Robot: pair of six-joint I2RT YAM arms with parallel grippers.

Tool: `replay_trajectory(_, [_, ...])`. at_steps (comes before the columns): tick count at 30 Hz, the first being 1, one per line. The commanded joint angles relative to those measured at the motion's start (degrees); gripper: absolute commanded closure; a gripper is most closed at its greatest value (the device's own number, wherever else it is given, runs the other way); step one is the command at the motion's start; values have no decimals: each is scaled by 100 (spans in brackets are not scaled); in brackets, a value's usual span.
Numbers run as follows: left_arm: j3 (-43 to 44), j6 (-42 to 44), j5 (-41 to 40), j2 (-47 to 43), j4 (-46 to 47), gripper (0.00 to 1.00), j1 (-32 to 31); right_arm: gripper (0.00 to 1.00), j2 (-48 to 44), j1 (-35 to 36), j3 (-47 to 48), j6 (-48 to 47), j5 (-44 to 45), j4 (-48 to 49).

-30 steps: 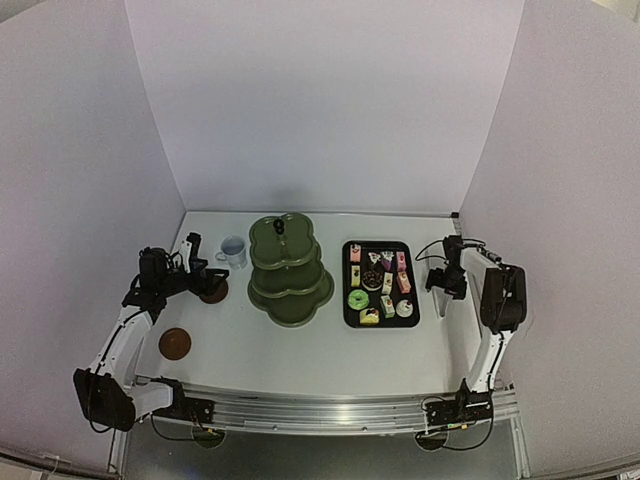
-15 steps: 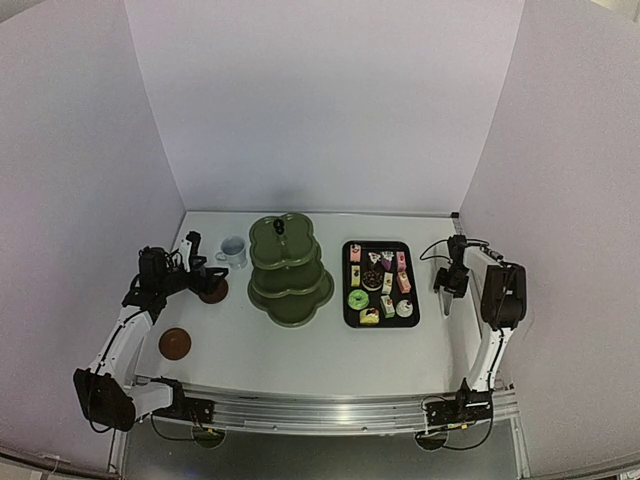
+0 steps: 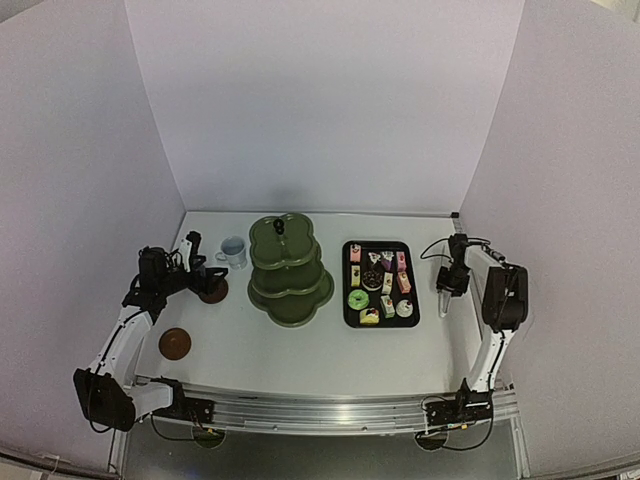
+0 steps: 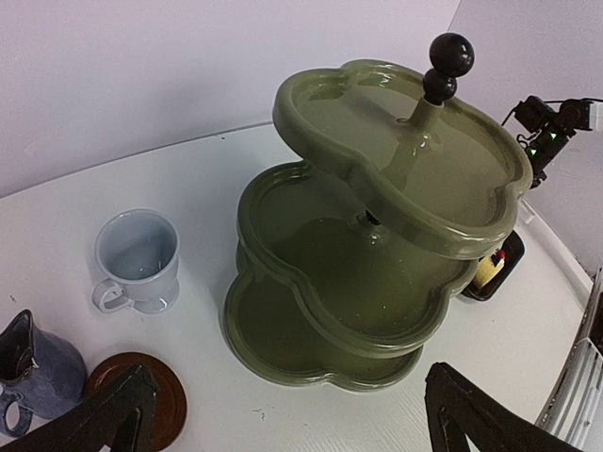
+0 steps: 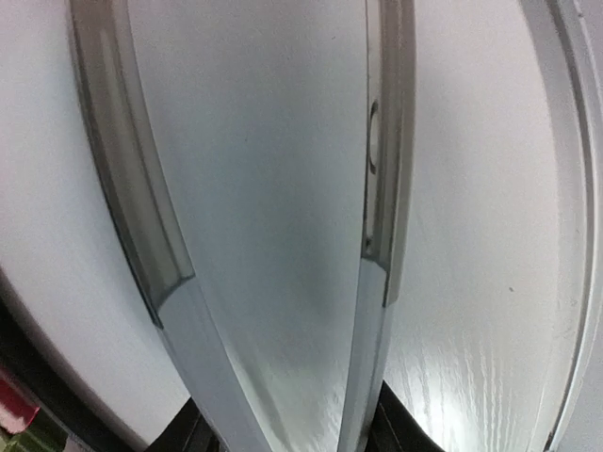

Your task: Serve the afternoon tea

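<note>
The dark green three-tier stand (image 3: 290, 270) (image 4: 377, 235) rises mid-table, its tiers bare. Small colourful cakes (image 3: 378, 282) lie on the black tray (image 3: 347, 300) to its right. The pale mug (image 3: 233, 251) (image 4: 138, 259) stands left of the stand. Beside it is the dark blue jug (image 3: 191, 243) (image 4: 28, 372). One brown saucer (image 3: 212, 291) (image 4: 155, 405) lies under my left gripper (image 3: 205, 275) (image 4: 292, 428), which is open and empty. A second saucer (image 3: 175, 343) lies nearer the front. My right gripper (image 3: 448, 285) (image 5: 287, 433) is shut on the metal tongs (image 3: 443, 302) (image 5: 382, 235) right of the tray.
White walls enclose the table on three sides. The right arm's elbow (image 3: 503, 295) is folded close to the right wall. A metal rail (image 3: 320, 408) runs along the near edge. A corner of the black tray (image 4: 495, 273) peeks from behind the stand.
My right gripper has shifted slightly right and closed its fingers onto the tongs. The left arm and the tea things have not moved.
</note>
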Motion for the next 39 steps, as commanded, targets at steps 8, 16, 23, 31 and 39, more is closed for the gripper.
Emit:
replay_trajectory(8, [84, 240, 147, 16, 391, 0, -6, 57, -1518, 346, 881, 204, 535, -1185])
replay_trajectory(16, [115, 116, 307, 3, 601, 0, -5, 57, -1964, 1004, 1355, 208, 639, -1562])
replay_trajectory(23, [55, -40, 422, -98, 720, 1, -6, 57, -2574, 2019, 1107, 47, 611, -1612])
replay_trajectory(31, [-156, -15, 601, -314, 731, 0, -27, 57, -3227, 2694, 4, -152, 732, -1857])
replay_trajectory(39, [-227, -10, 643, -351, 750, 0, -50, 57, -3393, 2736, -736, -556, 751, -1414])
